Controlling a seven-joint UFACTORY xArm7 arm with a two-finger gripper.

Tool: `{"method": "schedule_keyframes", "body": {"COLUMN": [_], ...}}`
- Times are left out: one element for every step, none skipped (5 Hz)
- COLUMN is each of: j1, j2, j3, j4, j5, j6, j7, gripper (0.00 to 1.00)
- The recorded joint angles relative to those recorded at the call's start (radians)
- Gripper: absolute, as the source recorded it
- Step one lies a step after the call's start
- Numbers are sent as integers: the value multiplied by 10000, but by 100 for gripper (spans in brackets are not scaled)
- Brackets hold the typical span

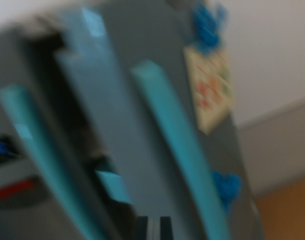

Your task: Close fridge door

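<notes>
Grey and blurred, the fridge door (117, 125) stood ajar straight ahead of my pincer (153, 227), its teal handle (180, 150) running lengthwise beside it. I couldn't tell whether my pincer was open.

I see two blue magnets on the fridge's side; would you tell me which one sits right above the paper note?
The upper blue magnet, near the top of the grey fridge, sits just above the note. The lower blue magnet sits well below it.

Fridge door (142, 125) matt grey plastic, teal handle (177, 145) smooth plastic; paper card (210, 90) upper right; wood-look floor (287, 210) lower right.
</notes>
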Motion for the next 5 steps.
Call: {"method": "schedule_keyframes", "body": {"j1": [0,0,0,0,0], "j2": [0,556,556,1132,1132], "j3": [0,-449,-449,-729,-729], "j4": [0,22,22,81,81], "j5": [0,0,0,0,0], "j6": [0,0,0,0,0], "j7": [0,0,0,0,0], "gripper": [100,100,100,100,100]}}
